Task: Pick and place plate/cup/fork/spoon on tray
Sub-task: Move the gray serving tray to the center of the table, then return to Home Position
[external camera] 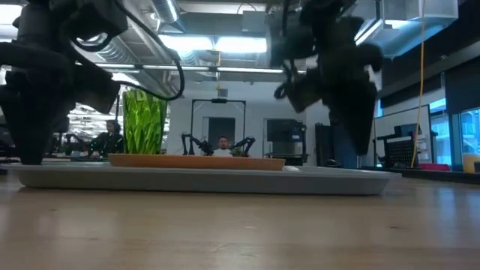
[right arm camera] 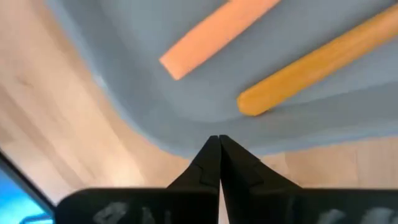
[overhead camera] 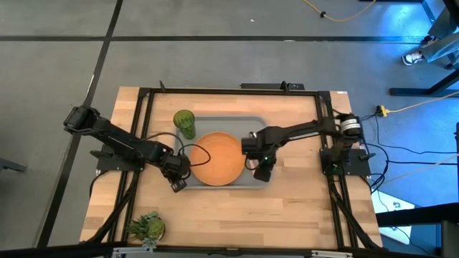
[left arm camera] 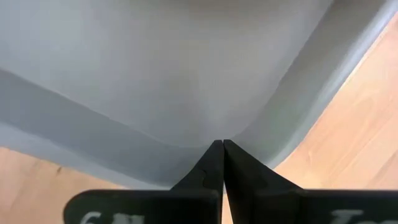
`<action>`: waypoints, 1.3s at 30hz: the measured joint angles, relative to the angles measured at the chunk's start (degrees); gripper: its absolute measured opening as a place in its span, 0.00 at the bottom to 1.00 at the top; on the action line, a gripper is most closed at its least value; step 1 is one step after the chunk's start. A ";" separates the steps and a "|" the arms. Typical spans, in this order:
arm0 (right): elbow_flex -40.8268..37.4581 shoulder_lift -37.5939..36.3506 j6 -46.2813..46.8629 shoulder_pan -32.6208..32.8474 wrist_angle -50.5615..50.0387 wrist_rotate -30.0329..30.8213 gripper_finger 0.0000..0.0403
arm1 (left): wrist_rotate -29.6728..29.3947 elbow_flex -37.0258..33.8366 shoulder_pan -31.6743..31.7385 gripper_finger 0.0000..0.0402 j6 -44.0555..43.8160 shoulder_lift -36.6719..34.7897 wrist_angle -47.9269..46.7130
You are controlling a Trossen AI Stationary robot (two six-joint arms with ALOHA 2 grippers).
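The grey tray lies at the table's middle. The orange plate rests flat on it, and the green cup stands upright at its far left corner. Two tan-orange handles lie on the tray floor near its near right corner. Their heads are out of view, so I cannot tell fork from spoon. My left gripper is shut at the tray's near left corner. My right gripper is shut at the near right corner. My left gripper points its shut fingertips down at the rim of the tray's near left corner; I cannot tell whether they touch it. My right gripper points its shut fingertips down at the rim of the near right corner; I cannot tell whether they touch it.
A spiky green plant-like object lies near the table's near left corner. A black frame runs around the work area. Bare wood lies between the tray and the near edge. In the low view, people show in the room behind.
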 joint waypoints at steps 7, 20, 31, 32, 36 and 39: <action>0.02 -5.59 3.64 2.51 -0.06 3.95 0.01 | -2.55 1.68 -1.62 0.00 3.14 -0.04 -1.26; 0.09 -20.49 0.97 4.94 -0.18 12.36 0.01 | -11.90 14.56 -2.19 0.00 3.14 -0.45 -7.48; 0.09 -38.95 -4.65 4.92 -1.58 18.99 0.01 | -21.69 28.70 -2.62 0.00 16.65 -10.86 -9.73; 0.11 -40.86 -4.66 4.88 -1.59 19.78 0.01 | -22.93 29.16 -2.62 0.00 18.04 -12.54 -9.60; 0.13 -47.55 -4.63 4.73 -1.44 22.54 0.01 | -28.64 28.84 -2.72 0.00 22.38 -20.95 -10.74; -0.80 -52.44 -4.78 4.73 -0.74 22.97 0.01 | -31.10 26.91 -2.78 0.00 24.06 -27.47 -11.07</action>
